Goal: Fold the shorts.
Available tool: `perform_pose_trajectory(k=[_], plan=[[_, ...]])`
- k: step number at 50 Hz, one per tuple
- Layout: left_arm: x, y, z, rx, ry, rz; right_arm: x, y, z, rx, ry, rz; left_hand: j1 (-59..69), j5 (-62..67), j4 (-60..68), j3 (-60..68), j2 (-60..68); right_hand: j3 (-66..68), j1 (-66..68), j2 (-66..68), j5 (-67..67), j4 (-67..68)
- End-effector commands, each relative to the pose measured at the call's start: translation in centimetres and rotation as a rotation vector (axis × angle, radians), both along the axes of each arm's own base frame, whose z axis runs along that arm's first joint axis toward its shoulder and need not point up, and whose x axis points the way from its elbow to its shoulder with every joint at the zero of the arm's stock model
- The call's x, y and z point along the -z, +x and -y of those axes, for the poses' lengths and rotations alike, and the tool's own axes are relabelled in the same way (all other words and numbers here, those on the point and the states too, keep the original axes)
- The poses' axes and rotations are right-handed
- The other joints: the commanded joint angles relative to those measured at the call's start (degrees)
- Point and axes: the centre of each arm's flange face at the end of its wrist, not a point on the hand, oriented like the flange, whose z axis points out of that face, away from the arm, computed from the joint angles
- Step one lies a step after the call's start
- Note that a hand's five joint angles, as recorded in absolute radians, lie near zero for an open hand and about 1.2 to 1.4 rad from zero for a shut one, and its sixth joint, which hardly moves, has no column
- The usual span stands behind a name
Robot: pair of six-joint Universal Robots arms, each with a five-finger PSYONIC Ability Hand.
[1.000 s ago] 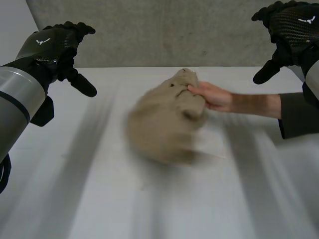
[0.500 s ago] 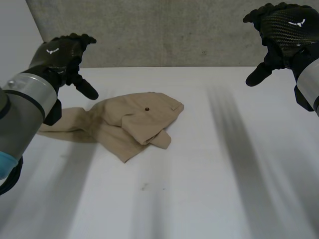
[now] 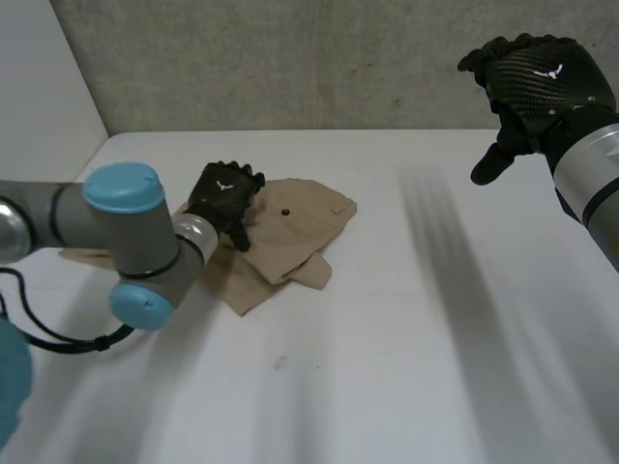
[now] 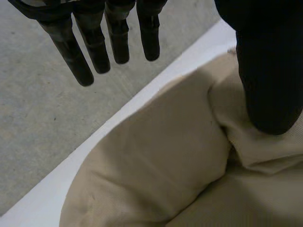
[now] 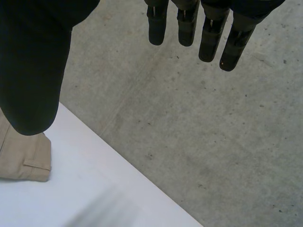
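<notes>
Shorts (image 3: pixel 290 227), one tan pair, lay crumpled on the white surface (image 3: pixel 406 338). I counted two hands: the left hand (image 3: pixel 224 198) over the pair's left part, fingers (image 4: pixel 97 47) straight and apart; the right hand (image 3: pixel 542 82) raised well apart, fingers likewise spread.

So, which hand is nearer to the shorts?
Left. The left hand is right over the shorts, open. The right hand hangs in the air, far off to their right, also open.

The left arm (image 3: pixel 116 227) stretches low and forward, the left robot hand (image 3: pixel 224 196) flat with fingers straight. The right robot hand (image 3: pixel 542 82) hangs raised, fingers loosely extended.
</notes>
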Motion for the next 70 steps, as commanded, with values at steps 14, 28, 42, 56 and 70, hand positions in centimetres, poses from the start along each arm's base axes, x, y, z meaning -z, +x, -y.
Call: perform_pose_trajectory(k=[14,28,42,56,70], plan=[[-0.5,-3.7,-10.0,0.209,0.141,0.09,0.0,-0.2,0.9,0.021,-0.04,-0.042,59.89,60.23,60.32,60.62,60.52,-1.88,0.4,-1.73,-3.71,-3.33],[-3.5,-1.6,-26.2,0.59,0.412,0.004,0.5,-0.2,1.7,0.021,-0.035,-0.06,43.33,43.67,43.76,44.06,43.97,-1.88,0.4,-1.73,-3.71,-3.33],[-8.0,2.6,-19.4,0.296,0.28,-0.12,4.7,1.7,2.3,-0.103,0.057,-0.177,1.71,2.05,2.14,2.44,2.34,-1.88,0.4,-1.73,-3.71,-3.33],[-7.1,8.3,-15.6,-0.108,0.388,-0.147,9.4,7.6,0.9,-0.486,0.223,-0.211,1.71,2.05,2.14,2.44,2.34,2.41,4.68,2.55,0.58,0.96],[-5.0,10.8,-16.7,-0.219,0.527,-0.022,13.7,8.3,-0.4,-0.595,0.257,-0.54,0.37,0.7,0.8,1.09,1.0,2.58,4.85,2.72,0.75,1.13]])
